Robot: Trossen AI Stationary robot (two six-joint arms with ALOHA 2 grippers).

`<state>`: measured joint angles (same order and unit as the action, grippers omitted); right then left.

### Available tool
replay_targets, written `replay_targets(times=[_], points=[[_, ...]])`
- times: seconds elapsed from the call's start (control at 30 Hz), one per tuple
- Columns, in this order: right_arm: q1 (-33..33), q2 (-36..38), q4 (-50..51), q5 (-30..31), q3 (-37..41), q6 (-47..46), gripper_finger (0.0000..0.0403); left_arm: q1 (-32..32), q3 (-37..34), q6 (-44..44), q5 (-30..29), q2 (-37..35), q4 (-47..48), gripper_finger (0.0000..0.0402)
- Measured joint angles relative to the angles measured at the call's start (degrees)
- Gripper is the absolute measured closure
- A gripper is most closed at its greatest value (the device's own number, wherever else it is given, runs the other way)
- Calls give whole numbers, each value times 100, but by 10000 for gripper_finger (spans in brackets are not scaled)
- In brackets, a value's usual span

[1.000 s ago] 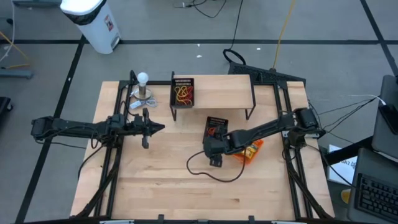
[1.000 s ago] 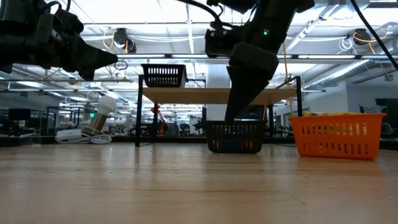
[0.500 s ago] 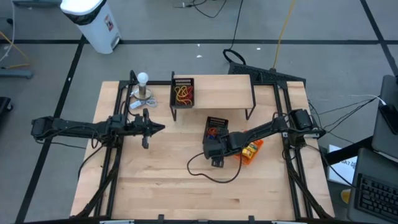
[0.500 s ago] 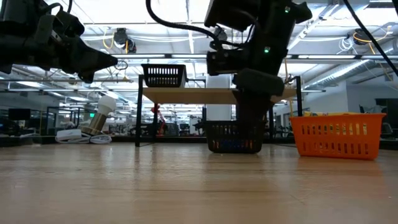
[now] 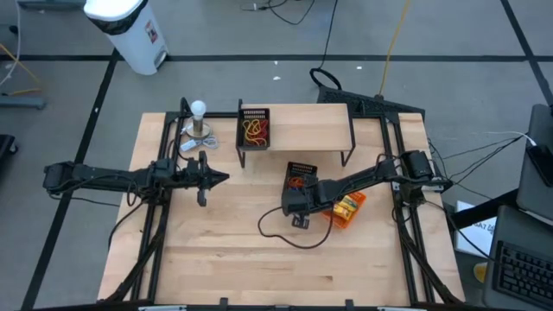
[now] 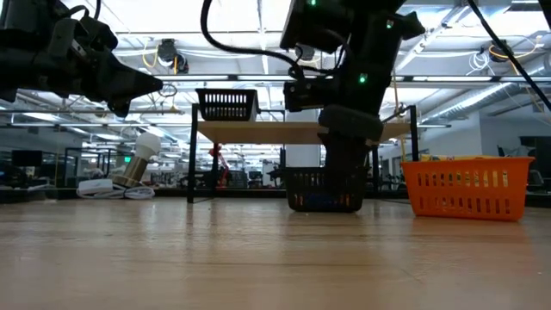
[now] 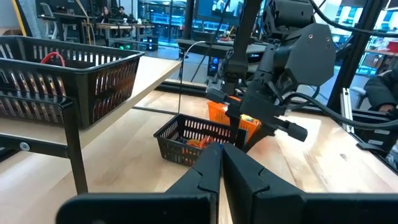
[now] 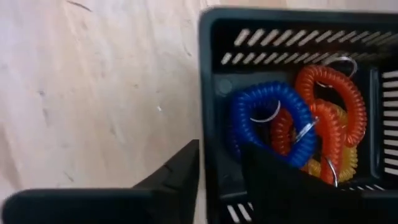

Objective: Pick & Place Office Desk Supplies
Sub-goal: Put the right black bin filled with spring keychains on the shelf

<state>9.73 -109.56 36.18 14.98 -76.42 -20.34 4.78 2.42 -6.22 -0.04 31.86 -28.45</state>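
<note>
While the left gripper (image 5: 220,178) has stayed clenched on nothing above the tabletop's left edge, the right gripper (image 5: 294,190) is seen from above to have been drawn closer in over the black mesh basket (image 5: 302,166), which stands right of the tabletop's middle, in front of the raised shelf (image 5: 311,125) and just beside the orange basket (image 5: 350,207).

At table level the right gripper (image 6: 343,176), tilted a second ago, has been brought upright and lowered into the black basket (image 6: 310,203). A grip on that basket's wall is judged to be beginning.

Past the left gripper's (image 7: 221,146) closed tips, the right gripper (image 7: 239,134) is shown at the basket's (image 7: 180,134) right end.

From the right wrist, the right gripper (image 8: 221,149) is found astride one wall of the basket (image 8: 280,15); whether it is clenched on anything cannot be told. Inside lie the supplies: a blue coil band (image 8: 267,121) nearest, orange coil bands (image 8: 329,93) behind it and a yellow one (image 8: 345,158) beneath, tangled together, with metal key rings threaded through. One band may drag its neighbours along when lifted.
</note>
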Motion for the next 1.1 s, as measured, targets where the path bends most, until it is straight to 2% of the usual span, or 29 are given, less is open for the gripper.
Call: replay_targets(times=[0.2, 0.4, 0.83, 1.1], points=[[29, 11, 183, 11, 4, 219, 393, 0, 0, -19, 2, 0, -2, 382], [210, 218, 586, 472, 4, 301, 400, 0, 0, -53, 5, 0, -2, 382], [717, 1389, 649, 447, 4, 367, 402, 2, 0, -79, 7, 0, -4, 382], [929, 1597, 995, 120, -213, 282, 402, 2, 0, -144, 0, 0, -7, 382]])
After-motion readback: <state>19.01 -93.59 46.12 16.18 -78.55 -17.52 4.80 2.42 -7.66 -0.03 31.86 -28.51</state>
